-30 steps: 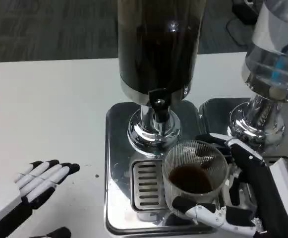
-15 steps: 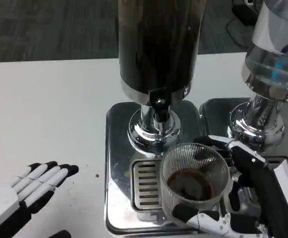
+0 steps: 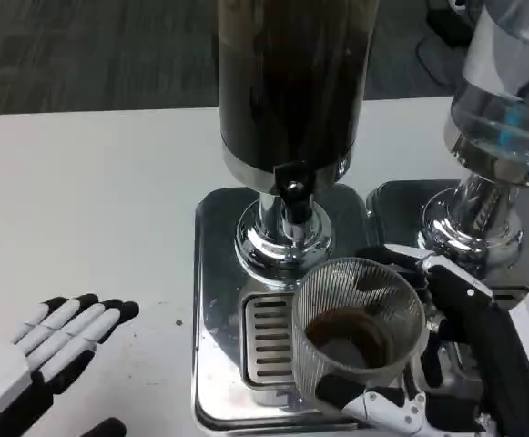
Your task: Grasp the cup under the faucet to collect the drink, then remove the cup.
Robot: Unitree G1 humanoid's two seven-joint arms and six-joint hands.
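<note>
A ribbed clear cup with dark drink in its bottom hangs tilted over the slotted drip grate, in front of and below the black faucet of the dark drink dispenser. My right hand grips the cup from its right side, with fingers wrapped around the front and the back of it. At the lower left my left hand hovers above the white table, fingers spread and holding nothing.
The dispenser stands on a chrome drip tray. A second, clear dispenser on its own chrome base stands close at the right. White table spreads out to the left.
The right hand has lifted the cup and brought it slightly nearer and leftward, tilting it. The left hand has stayed almost still.
</note>
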